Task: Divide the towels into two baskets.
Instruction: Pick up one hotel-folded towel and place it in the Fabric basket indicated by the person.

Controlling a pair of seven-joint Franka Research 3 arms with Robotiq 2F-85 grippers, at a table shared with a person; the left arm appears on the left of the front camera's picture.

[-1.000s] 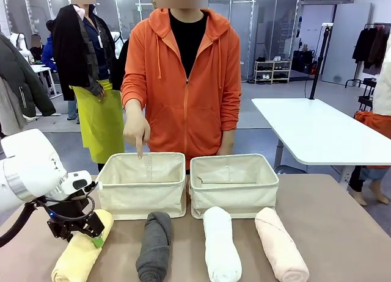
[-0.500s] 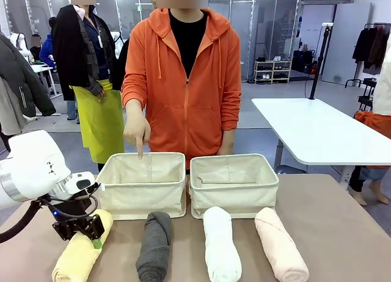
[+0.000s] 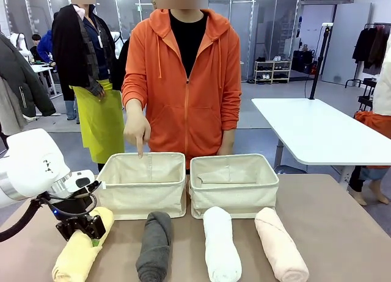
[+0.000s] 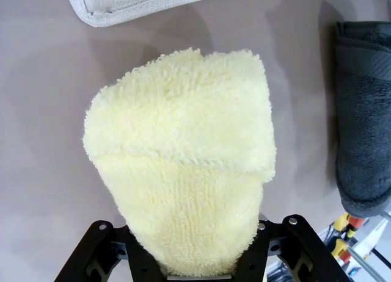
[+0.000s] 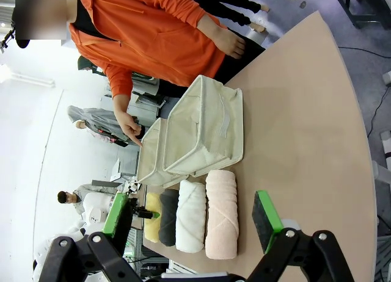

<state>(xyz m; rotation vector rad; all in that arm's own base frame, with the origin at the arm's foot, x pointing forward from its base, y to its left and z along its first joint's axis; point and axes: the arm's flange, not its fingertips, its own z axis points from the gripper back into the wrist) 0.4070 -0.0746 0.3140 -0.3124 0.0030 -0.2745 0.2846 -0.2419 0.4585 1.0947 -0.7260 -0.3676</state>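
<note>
Well, L tool (image 3: pixel 79 235) astride yellow towel (image 3: pixel 69 263).

left claw (image 3: pixel 79 232): fingertips buried under the pale yellow towel (image 4: pixel 183 172); they pinch it.
pale yellow towel: its end at the claw runs off the wrist view's bottom edge.
dark grey towel (image 4: pixel 363 111): beside the claw, cut by the right edge.
basket (image 4: pixel 122 7): ahead of the claw, cut by the top edge.
</note>
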